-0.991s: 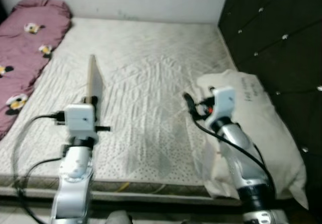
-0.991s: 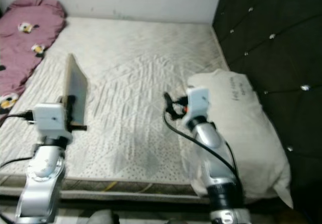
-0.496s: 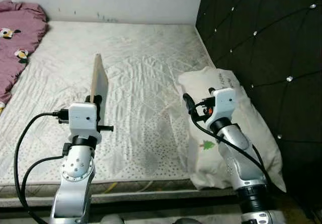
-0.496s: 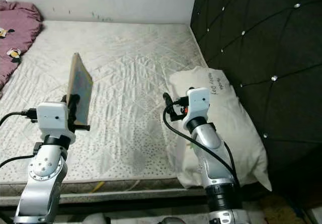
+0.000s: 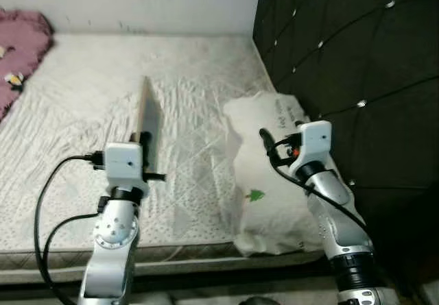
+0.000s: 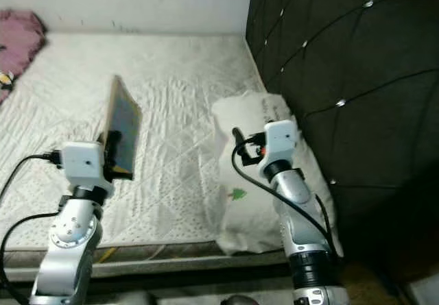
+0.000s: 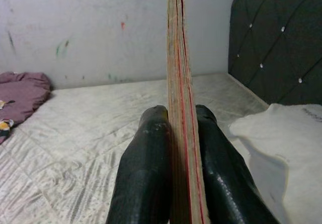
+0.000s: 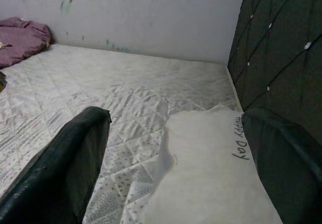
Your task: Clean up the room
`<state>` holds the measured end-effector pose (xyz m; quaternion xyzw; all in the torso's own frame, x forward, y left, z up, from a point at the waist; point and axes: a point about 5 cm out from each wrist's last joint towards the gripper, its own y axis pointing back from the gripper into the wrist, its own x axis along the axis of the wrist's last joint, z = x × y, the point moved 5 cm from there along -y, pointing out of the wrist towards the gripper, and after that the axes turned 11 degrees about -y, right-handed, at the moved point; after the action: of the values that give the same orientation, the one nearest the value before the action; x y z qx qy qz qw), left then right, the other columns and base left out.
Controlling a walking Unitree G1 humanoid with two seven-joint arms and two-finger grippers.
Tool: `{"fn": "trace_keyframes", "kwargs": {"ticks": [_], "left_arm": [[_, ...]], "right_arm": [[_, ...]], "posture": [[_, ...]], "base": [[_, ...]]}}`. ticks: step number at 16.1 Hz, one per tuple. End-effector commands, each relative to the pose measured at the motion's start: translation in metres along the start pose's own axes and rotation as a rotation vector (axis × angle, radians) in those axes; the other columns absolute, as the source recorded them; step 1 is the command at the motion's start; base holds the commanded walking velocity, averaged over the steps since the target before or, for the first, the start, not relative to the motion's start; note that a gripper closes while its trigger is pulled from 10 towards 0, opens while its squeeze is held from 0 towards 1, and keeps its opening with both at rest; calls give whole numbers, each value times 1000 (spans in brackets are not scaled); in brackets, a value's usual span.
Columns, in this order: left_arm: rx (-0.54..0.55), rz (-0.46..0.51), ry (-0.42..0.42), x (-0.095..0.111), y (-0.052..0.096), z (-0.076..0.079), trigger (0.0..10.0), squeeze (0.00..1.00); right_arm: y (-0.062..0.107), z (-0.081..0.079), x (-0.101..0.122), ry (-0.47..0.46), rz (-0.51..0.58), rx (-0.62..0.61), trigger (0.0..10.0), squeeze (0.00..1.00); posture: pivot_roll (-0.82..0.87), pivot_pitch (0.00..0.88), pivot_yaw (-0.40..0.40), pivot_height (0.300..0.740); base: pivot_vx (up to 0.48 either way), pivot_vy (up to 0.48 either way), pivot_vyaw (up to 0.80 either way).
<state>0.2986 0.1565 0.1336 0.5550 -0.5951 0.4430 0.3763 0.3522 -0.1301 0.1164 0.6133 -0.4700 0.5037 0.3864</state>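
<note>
Left pincer [image 7: 173,148] clenched on upright book [image 7: 177,83], right pincer [image 8: 176,168] released above pillow [image 5: 271,168] by headboard [image 5: 343,58]

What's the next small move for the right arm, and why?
Probably ease the right gripper down onto the white pillow and close. It is open right above the pillow, which overhangs the mattress edge by the headboard. The left gripper is busy pinching a thin book.
</note>
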Motion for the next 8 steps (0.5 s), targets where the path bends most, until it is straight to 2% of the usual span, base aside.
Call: {"fn": "trace_keyframes", "kwargs": {"ticks": [1, 4, 6, 7, 8], "left_arm": [[51, 23, -18, 6, -1, -13, 10000, 0], [111, -62, 47, -13, 4, -28, 10000, 0], [130, -122, 0, -21, 8, -33, 10000, 0], [126, -150, -1, -25, 12, -33, 10000, 0], [97, -133, 19, -27, 19, -32, 10000, 0]], "right_arm": [[-2, -5, 2, 0, 6, 15, 10000, 0], [0, -4, 1, 2, 3, 10, 10000, 0], [2, -2, 1, 2, 3, 3, 10000, 0], [3, 0, 0, 1, 1, -2, 10000, 0], [6, 1, -3, -4, -3, -10, 10000, 0]], "posture": [[-28, 0, -19, 740], [-31, 0, -6, 740], [-31, 0, -3, 740], [-28, 0, 0, 740], [-22, 0, 5, 740]], "base": [[0, 0, 0], [0, 0, 0], [0, 0, 0], [0, 0, 0], [0, 0, 0]]}}
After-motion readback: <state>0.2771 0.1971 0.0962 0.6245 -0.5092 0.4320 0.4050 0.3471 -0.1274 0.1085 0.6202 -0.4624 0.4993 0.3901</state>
